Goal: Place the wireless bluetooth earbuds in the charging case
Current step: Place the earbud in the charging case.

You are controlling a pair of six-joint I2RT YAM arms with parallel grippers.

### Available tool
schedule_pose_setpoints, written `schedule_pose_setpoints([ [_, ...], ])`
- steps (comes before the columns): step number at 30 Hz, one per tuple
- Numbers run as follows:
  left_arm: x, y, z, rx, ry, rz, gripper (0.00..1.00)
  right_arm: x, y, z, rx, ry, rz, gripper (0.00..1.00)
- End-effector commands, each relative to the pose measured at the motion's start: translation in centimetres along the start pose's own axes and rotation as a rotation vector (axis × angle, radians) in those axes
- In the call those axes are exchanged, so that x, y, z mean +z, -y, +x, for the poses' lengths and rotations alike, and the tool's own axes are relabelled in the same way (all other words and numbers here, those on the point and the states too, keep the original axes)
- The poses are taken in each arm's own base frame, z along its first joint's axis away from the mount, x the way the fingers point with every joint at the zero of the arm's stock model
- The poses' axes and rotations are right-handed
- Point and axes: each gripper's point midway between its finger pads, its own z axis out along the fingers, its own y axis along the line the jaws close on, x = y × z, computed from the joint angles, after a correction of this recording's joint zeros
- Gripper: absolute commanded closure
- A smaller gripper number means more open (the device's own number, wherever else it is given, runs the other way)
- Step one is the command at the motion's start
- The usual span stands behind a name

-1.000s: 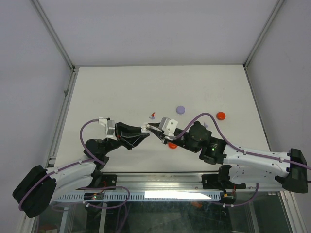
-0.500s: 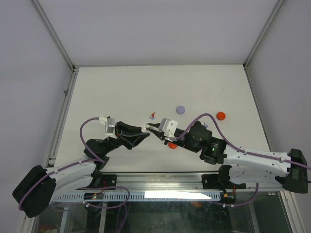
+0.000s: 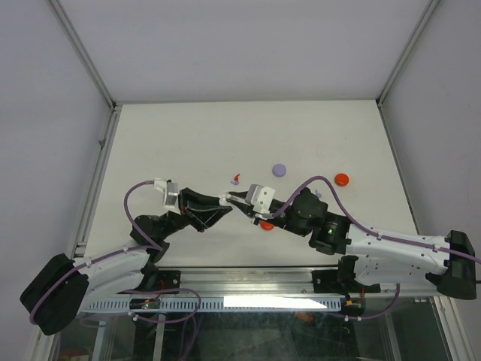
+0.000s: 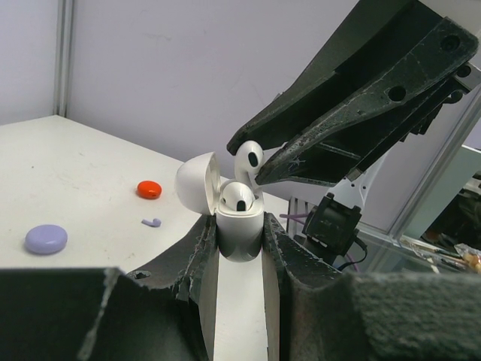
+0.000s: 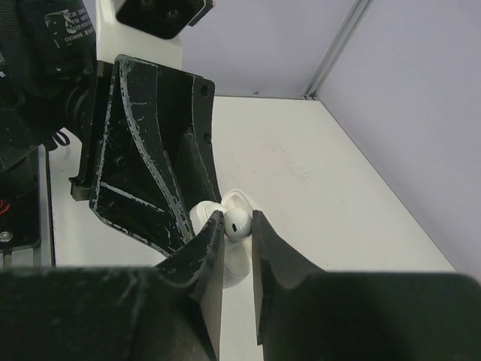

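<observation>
Left gripper (image 4: 239, 235) was pressed together on the charging case (image 4: 240, 239), one finger on each flank, holding it upright and clear of the table (image 3: 188, 135) with the lid (image 4: 195, 182) swung open away from the right arm. One seated earbud (image 4: 237, 198) already occupied a socket of the case. Right gripper (image 5: 237, 228) was pinched on a second white earbud (image 5: 238, 221), head showing between the fingertips. In the left wrist view this held bud hung just above the seated one, slightly toward the right arm's side, near the case mouth but not inside it. The key relation: the free socket lay directly beneath and a touch back from the held bud, so the remaining travel looked mostly downward along the case's upright axis. The bud's stem was hidden between the right fingers, so I could not confirm that it lined up with the socket; it probably pointed down, slightly tilted. From the overhead view both grippers met tip to tip at mid-table, with the right arm carrying the moving part. A purple earbud (image 4: 152, 222), a red puck (image 4: 149, 189) and a purple puck (image 4: 46, 239) lay on the table, well apart from the case. Judgement: second insertion under way, not seated; the risk is the stem catching the socket rim.
</observation>
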Motion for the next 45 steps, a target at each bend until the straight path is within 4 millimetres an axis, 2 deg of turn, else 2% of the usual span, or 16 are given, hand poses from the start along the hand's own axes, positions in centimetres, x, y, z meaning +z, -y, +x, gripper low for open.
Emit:
schedule_pose_setpoints([
  [1,0.8,1.7,-3.4,0.083,0.116,0.079,1.0,0.1,-1.8,0.4,0.011,-0.026,-0.088,0.88],
  [3,0.7,2.0,-3.6,0.092,0.125,0.09,1.0,0.0,-1.8,0.5,0.011,-0.037,-0.091,0.88],
  [5,0.6,2.2,-3.7,0.096,0.132,0.1,1.0,-0.1,-3.1,0.4,0.04,-0.026,-0.155,0.83],
  [11,0.5,2.9,-3.9,0.122,0.139,0.138,1.0,-0.2,-3.4,1.2,0.039,-0.045,-0.165,0.82],
  [21,0.4,2.3,-4.2,0.068,0.162,0.093,1.0,-0.8,-4.1,1.1,0.053,-0.015,-0.206,0.82],
  [33,0.3,2.6,-4.6,0.055,0.189,0.105,1.0,-0.5,-4.0,2.4,0.093,-0.043,-0.187,0.81],
  [45,-0.1,2.8,-4.4,0.084,0.188,0.116,1.0,-1.0,-3.3,3.3,0.141,-0.053,-0.189,0.72],
])
